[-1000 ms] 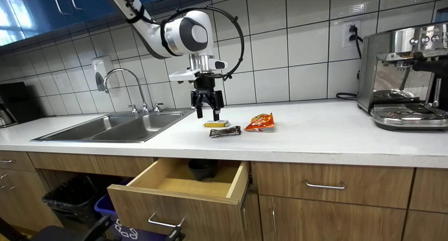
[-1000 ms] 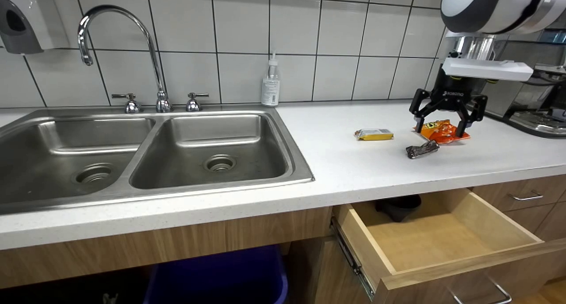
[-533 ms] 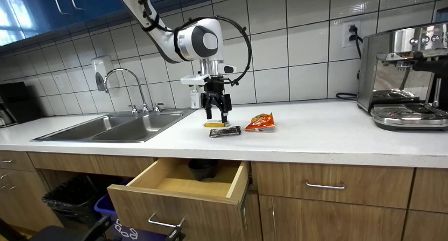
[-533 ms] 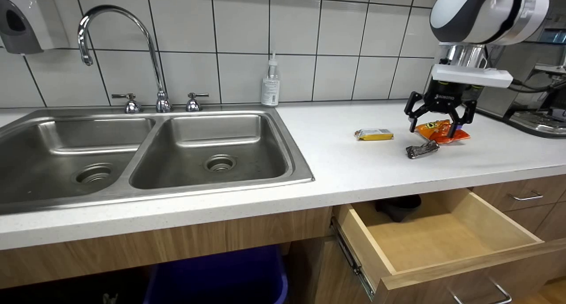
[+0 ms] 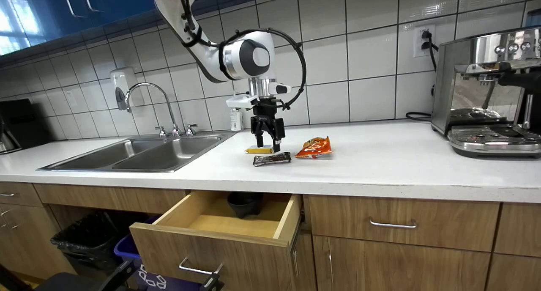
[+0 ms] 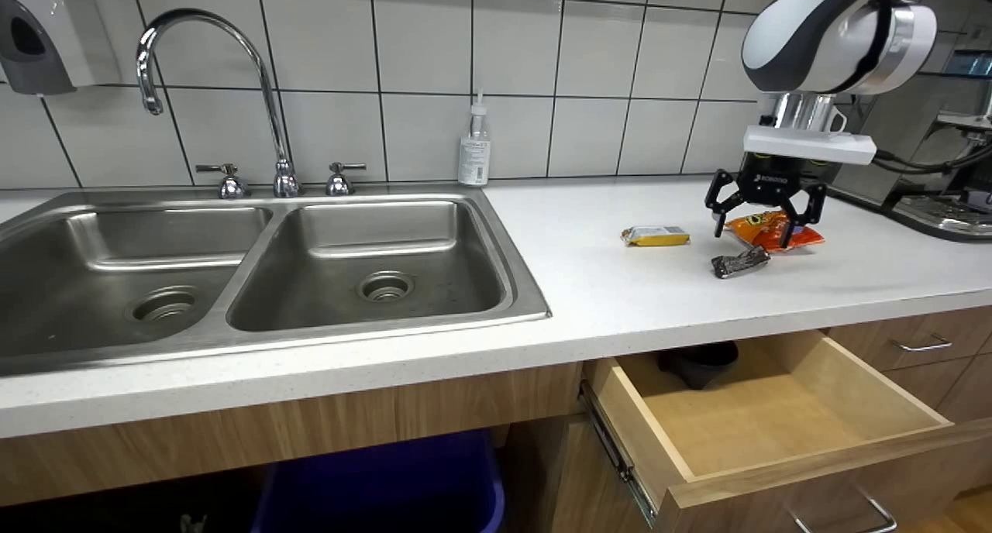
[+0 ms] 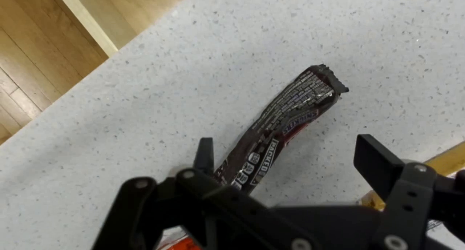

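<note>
Spread wide, the gripper (image 7: pixel 285 152) hovers near the Snickers bar (image 7: pixel 279 128), orange bag (image 7: pixel 184 244) at wrist-view seven o'clock!

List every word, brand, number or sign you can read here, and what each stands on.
"SNICKERS": dark bar wrapper, wrist view.
"PACKED": same wrapper.
"ROBOTIQ", small and faint: gripper, in an exterior view.
White outlined marks, too unclear to name: blue-purple bin.
Too small or blurred to read: the wrapper's fine print and circled figures, and the print on the yellow bar, orange bag and bottle.
</note>
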{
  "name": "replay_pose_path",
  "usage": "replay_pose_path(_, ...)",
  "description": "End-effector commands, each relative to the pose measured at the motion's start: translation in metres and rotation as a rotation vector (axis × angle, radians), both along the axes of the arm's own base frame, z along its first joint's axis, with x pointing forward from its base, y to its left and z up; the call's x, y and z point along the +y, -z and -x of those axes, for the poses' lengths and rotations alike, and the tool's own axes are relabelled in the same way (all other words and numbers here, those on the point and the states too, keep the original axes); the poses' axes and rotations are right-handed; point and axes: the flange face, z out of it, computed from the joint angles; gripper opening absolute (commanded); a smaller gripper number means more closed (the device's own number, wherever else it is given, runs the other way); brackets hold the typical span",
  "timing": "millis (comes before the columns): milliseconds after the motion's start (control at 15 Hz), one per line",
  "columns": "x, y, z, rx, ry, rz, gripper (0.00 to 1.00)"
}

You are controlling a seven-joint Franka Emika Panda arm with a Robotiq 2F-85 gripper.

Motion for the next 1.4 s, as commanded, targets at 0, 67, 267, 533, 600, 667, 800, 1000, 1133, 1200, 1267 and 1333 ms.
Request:
replay_pose_path(0, -0.005, 0.005, -0.01, 0.009, 0.064, 0.003, 1.0)
replay_pose_path(67, -0.005, 0.007, -0.01, 0.015, 0.071, 0.004, 1.0)
replay_pose_path(267, -0.007, 0.015, -0.011, 0.027, 0.089, 0.011, 1.0)
replay_pose_path(533, -0.009, 0.024, -0.012, 0.042, 0.099, 0.018, 1.0)
replay_pose_path(600, -0.01, 0.025, -0.012, 0.045, 0.099, 0.019, 1.0)
replay_pose_path(667, -0.01, 0.026, -0.013, 0.048, 0.1, 0.02, 1.0)
replay_pose_path(800, -0.01, 0.028, -0.014, 0.051, 0.1, 0.017, 1.0)
replay_pose_path(1000, -0.01, 0.03, -0.017, 0.054, 0.102, 0.016, 0.75)
replay_pose_path(1133, -0.011, 0.031, -0.017, 0.061, 0.103, 0.013, 0.65)
replay_pose_path(1200, -0.011, 0.031, -0.018, 0.065, 0.101, 0.012, 0.58)
replay_pose_path(1267, -0.011, 0.032, -0.018, 0.07, 0.099, 0.012, 0.49)
replay_pose_path(1333, -0.01, 0.032, -0.018, 0.074, 0.097, 0.012, 0.42)
